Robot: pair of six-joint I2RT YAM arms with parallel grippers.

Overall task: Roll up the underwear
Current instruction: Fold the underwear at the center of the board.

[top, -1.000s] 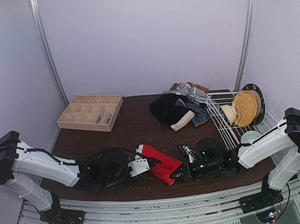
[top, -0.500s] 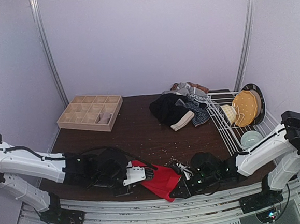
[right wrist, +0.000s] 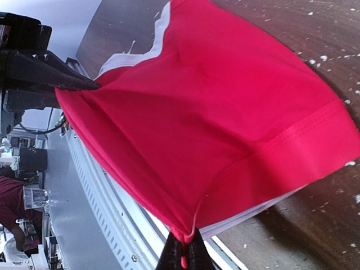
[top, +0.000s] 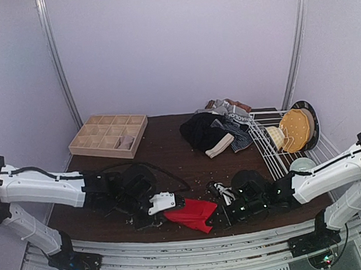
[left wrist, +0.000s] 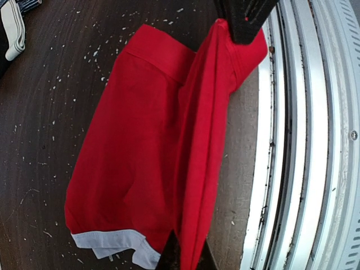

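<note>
The red underwear (top: 190, 213) with a pale waistband is stretched between my two grippers near the table's front edge. My left gripper (top: 165, 212) is shut on its left edge; in the left wrist view (left wrist: 188, 260) the red cloth (left wrist: 146, 146) runs out from between the fingers. My right gripper (top: 217, 218) is shut on its right corner; in the right wrist view (right wrist: 184, 256) the red cloth (right wrist: 214, 129) fans out above the fingers. A pile of other underwear (top: 221, 130), black, grey-striped and pale, lies at the back of the table.
A wooden grid tray (top: 108, 135) stands at the back left. A white wire rack (top: 280, 144) with a yellow item and a dark plate (top: 300, 125) stands at the right, with a pale bowl (top: 301, 164). Crumbs speckle the dark table (top: 170, 161). The metal front rail (left wrist: 292, 140) is close.
Both grippers have held the red underwear throughout. They dragged it toward the front edge, then back slightly, and it now hangs stretched between them. The left arm has drawn back a little to the left.
</note>
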